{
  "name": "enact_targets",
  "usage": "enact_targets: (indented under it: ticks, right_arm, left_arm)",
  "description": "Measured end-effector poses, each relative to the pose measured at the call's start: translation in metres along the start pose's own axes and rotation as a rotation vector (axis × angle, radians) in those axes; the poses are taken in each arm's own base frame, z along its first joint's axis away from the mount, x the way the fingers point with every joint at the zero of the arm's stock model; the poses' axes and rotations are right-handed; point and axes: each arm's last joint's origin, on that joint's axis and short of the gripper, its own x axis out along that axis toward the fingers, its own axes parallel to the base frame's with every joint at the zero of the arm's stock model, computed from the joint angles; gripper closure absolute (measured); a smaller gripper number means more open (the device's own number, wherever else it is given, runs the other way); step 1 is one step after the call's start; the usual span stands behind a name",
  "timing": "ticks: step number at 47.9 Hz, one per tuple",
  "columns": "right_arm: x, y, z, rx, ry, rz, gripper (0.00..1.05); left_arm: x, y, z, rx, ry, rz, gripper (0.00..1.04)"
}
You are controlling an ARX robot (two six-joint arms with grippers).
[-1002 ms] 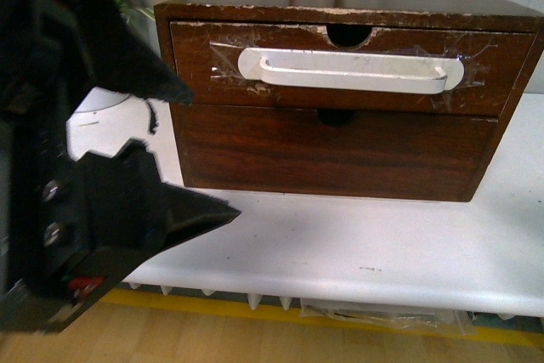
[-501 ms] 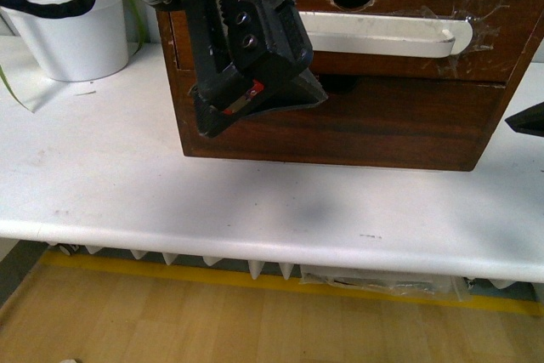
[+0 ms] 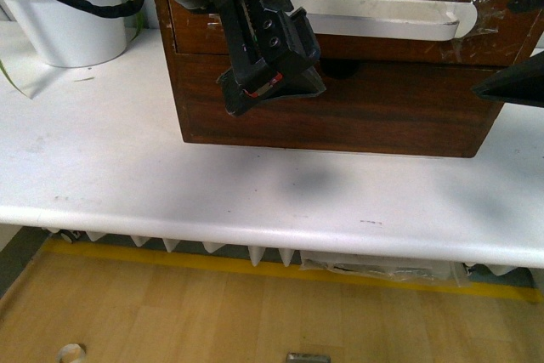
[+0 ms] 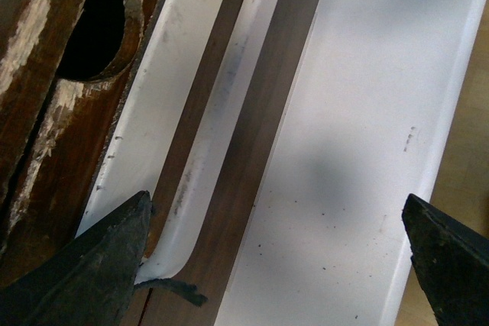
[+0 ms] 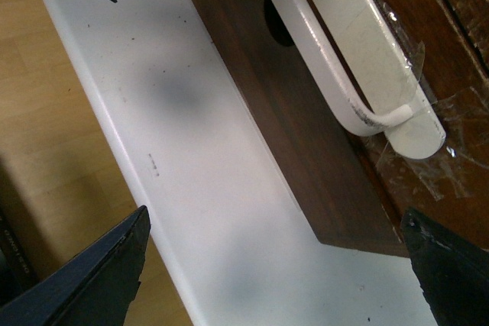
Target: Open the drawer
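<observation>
Near the left end of the handle (image 3: 382, 21), the L gripper (image 3: 272, 53) hovers w/ jaws spread wide, nothing held. Its wrist view puts that end just beside one finger (image 4: 99, 265), not centred in the gap. R gripper (image 3: 523, 40) hovers off the handle's right end, equally wide & empty. The drawer (image 3: 194, 27) behind the handle looks shut.

Risks, as a guess:
- Closing off-centre could jam a finger on the handle's foot.
- A hard pull may peel the tape (image 5: 451, 166).
- The cabinet (image 3: 340, 121) may slide on the table (image 3: 255, 201), since nothing braces it.
</observation>
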Motion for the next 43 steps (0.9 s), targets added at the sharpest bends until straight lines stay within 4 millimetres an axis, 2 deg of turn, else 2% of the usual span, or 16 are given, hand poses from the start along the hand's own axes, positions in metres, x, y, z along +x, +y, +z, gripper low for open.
enact_targets:
  ticks: [32, 43]
  right_arm:
    - [0.054, -0.008, 0.016, -0.012, -0.042, 0.041, 0.09]
    - [0.059, -0.004, 0.019, -0.008, -0.032, 0.091, 0.09]
  left_arm:
    - [-0.001, 0.000, 0.003, 0.028, 0.023, -0.067, 0.06]
    - [-0.003, -0.003, 0.004, 0.059, 0.038, -0.103, 0.06]
